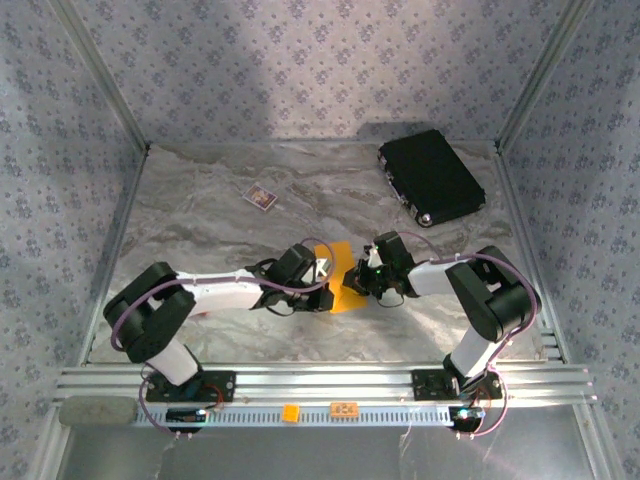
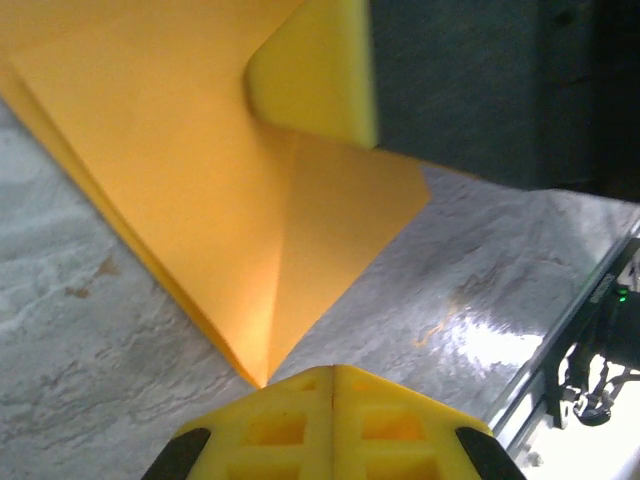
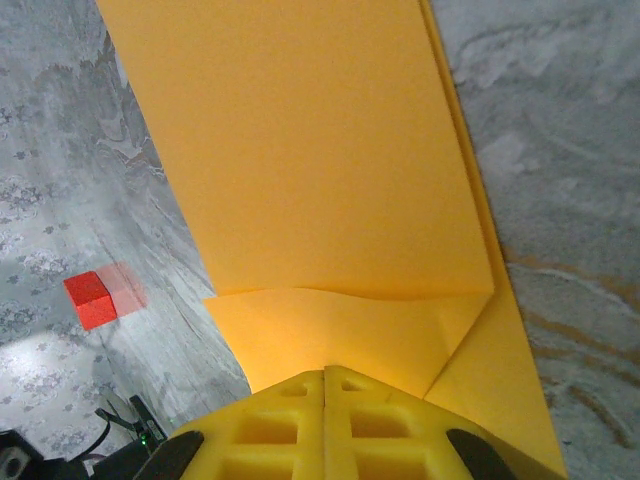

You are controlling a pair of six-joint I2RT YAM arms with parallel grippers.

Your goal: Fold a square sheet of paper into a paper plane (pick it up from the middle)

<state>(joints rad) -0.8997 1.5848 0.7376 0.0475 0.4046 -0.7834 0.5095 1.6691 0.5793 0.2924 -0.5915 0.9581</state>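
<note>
At the middle of the table (image 1: 200, 250), the top view shows the folded orange-yellow paper (image 1: 345, 298) lying between both arm tips, with a black case (image 1: 432, 178) well apart at the far right. The left wrist view adds the left gripper (image 2: 332, 385), jaws pressed together, its tip touching a pointed paper corner. The right wrist view shows the right gripper (image 3: 325, 385), jaws likewise together, over a folded flap, and a red block (image 3: 90, 300) nearby.

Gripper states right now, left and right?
Left gripper: closed, tips at a corner of the folded paper; grip unclear.
Right gripper: closed, on the paper; grip unclear.
</note>
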